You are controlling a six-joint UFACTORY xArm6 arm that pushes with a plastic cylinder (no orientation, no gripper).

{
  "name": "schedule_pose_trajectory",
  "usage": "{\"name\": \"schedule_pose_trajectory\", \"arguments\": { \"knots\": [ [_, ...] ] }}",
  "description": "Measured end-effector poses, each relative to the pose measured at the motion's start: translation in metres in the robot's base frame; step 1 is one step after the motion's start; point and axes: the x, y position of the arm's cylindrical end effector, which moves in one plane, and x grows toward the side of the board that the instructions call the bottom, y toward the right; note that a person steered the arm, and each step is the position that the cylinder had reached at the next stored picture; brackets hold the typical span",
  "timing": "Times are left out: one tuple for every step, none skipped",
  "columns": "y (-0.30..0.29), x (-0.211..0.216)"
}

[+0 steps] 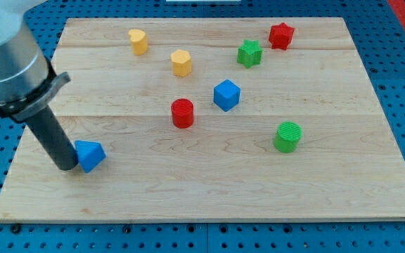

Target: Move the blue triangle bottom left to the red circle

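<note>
The blue triangle lies on the wooden board near its left edge, toward the view's bottom left. My tip rests on the board just left of the triangle, touching its left side or nearly so. The red circle, a short red cylinder, stands near the board's middle, up and to the right of the triangle.
A blue cube sits right of the red circle. A green cylinder stands at the right. A green star and a red star are at the top right. A yellow heart-like block and a yellow hexagon are at the top.
</note>
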Motion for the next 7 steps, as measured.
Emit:
{"name": "schedule_pose_trajectory", "arguments": {
  "knots": [
    [0.016,0.008],
    [0.030,0.012],
    [0.033,0.006],
    [0.033,-0.015],
    [0.039,-0.031],
    [0.044,-0.034],
    [0.044,-0.034]
  ]
}}
